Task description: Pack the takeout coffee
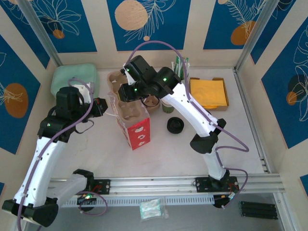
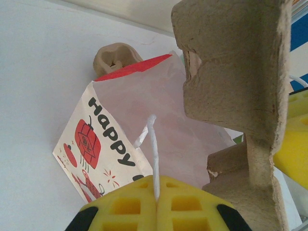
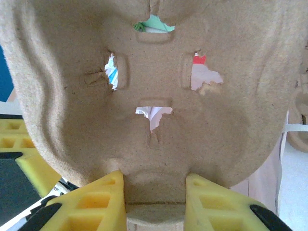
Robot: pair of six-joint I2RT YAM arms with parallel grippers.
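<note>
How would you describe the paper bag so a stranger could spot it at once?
Look at the middle of the white table. There stands an open paper bag, with a brown pulp tray at its mouth and a black lid to its right. It alone has a red side and a white panel printed with red cartoons and HAPPY.

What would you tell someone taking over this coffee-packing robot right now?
Left end effector: shut on the white twisted-paper handle of the white-and-red paper bag.
Right end effector: part open by the brown moulded-pulp cup carrier, at the bag's mouth.
Done: bag gripped.
Left: seat the carrier in the bag. The green lidded paper cup stands on the table, not in the carrier.
</note>
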